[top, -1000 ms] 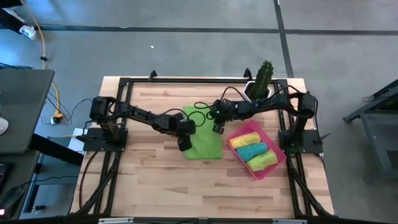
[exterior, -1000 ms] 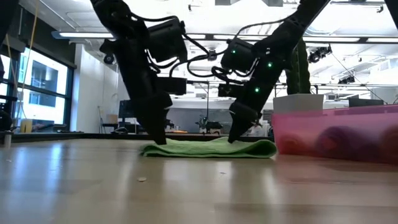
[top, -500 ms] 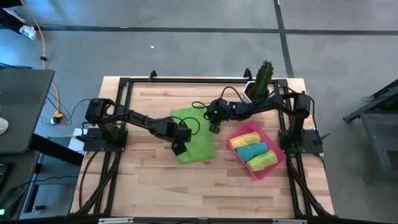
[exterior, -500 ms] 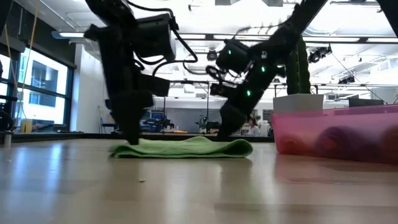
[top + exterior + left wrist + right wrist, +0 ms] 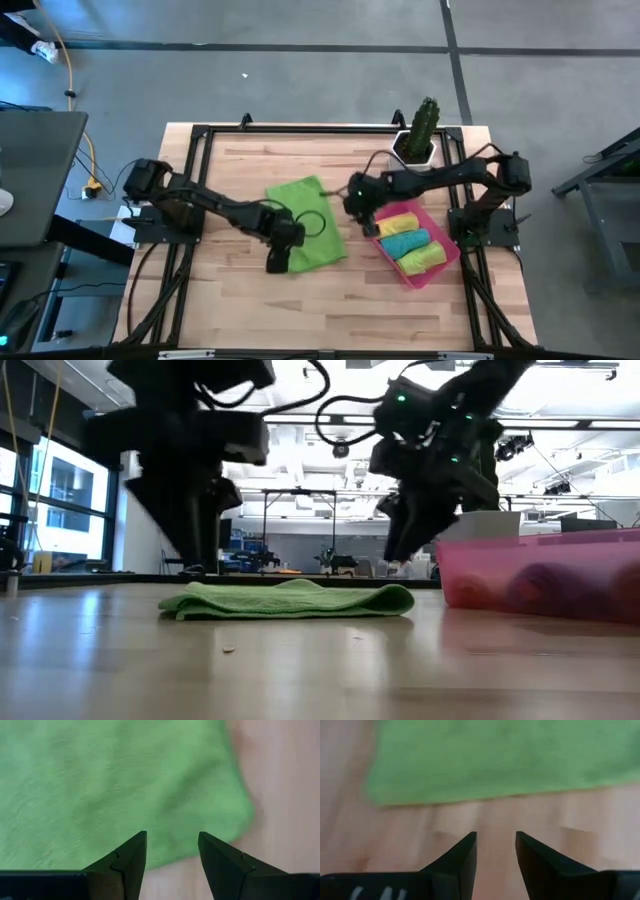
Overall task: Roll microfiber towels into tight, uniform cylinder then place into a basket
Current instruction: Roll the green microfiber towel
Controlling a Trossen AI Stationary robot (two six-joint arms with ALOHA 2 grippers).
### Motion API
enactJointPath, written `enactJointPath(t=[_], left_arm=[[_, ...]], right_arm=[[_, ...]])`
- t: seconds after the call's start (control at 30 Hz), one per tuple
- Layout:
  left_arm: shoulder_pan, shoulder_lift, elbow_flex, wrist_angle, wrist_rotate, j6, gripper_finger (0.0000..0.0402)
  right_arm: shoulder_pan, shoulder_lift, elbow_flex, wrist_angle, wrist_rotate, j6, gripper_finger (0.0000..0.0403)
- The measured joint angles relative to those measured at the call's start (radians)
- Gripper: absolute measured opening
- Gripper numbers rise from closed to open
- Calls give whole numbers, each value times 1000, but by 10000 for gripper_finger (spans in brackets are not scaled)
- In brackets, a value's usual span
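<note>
Beside basket (image 5: pixel 447 254) — green towel (image 5: pixel 305 225) flat for rolling; left claw (image 5: pixel 170 854) and right claw (image 5: pixel 495 851) parted, empty.

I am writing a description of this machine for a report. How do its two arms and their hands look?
Both arms are dark, nearly black, built of jointed segments, with thin black cables looping loosely along them. Small green lights glow on the right arm near its wrist. The left hand and the right hand each end in two flat black fingers that taper to angled wedge tips. No lettering is readable.
</note>
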Motion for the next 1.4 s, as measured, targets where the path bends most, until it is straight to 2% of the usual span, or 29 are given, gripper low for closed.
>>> enactJointPath(t=[0.2, 0.3, 0.4, 0.53, 0.63, 0.77, 0.93, 1.07, 1.4], left_arm=[[-68, 15, -24, 15, -67, 205, 170], [-85, 27, -21, 51, -53, 272, 170], [-115, 29, -23, 50, -13, 340, 170], [-174, 31, -22, 72, -26, 386, 170], [-212, 35, -22, 102, -55, 388, 170], [-255, 57, -22, 137, -174, 391, 170], [-286, 121, -20, 147, -207, 400, 170], [-301, 152, -17, 155, -261, 368, 170], [-292, 158, -19, 169, -221, 190, 170]], right_arm=[[94, 5, -150, 287, -27, -87, 129], [130, -4, -180, 403, -28, -165, 129], [152, -4, -187, 437, -31, -226, 129], [185, -4, -187, 407, -22, -350, 129], [229, -3, -187, 389, 29, -433, 129], [286, -3, -187, 385, 124, -496, 129], [331, 5, -187, 391, 201, -498, 129], [356, 39, -187, 415, 217, -493, 129], [374, 120, -185, 484, 245, -500, 129]])
